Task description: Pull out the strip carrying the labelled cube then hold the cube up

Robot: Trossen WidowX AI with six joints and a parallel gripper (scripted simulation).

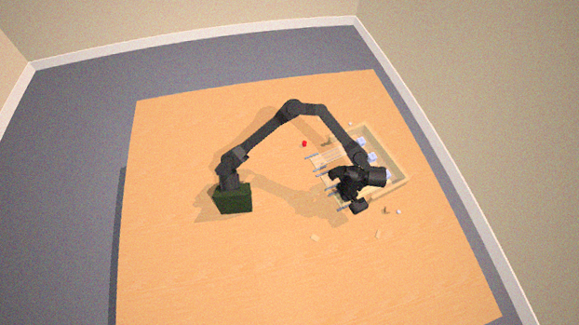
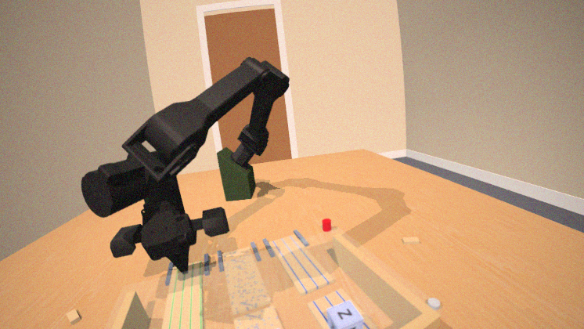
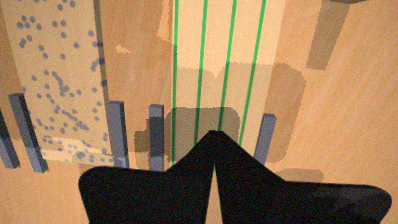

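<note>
My gripper (image 2: 183,270) (image 3: 215,137) is shut and empty, its tip pointing down over the near end of the green-lined strip (image 2: 185,304) (image 3: 217,40). In the top view the hand hides its fingertips. No break shows in the visible part of the green-lined strip. The speckled strip (image 2: 245,277) (image 3: 60,90) is beside it, with a break across it in the exterior view. The blue-lined strip has a near piece (image 2: 302,265) and a separate far piece (image 2: 320,306), which carries a pale cube (image 2: 344,314) (image 1: 360,141) marked Z. Two more pale cubes (image 1: 371,156) (image 1: 387,174) are in the tray; their labels are unreadable.
Grey-blue posts (image 2: 207,264) (image 3: 156,135) flank the near strip ends. The tray wall (image 1: 386,151) (image 2: 376,282) stands around the far part. A red cylinder (image 1: 304,143) (image 2: 326,224), small wooden blocks (image 1: 315,237) (image 2: 410,240) and a white disc (image 2: 433,302) lie outside.
</note>
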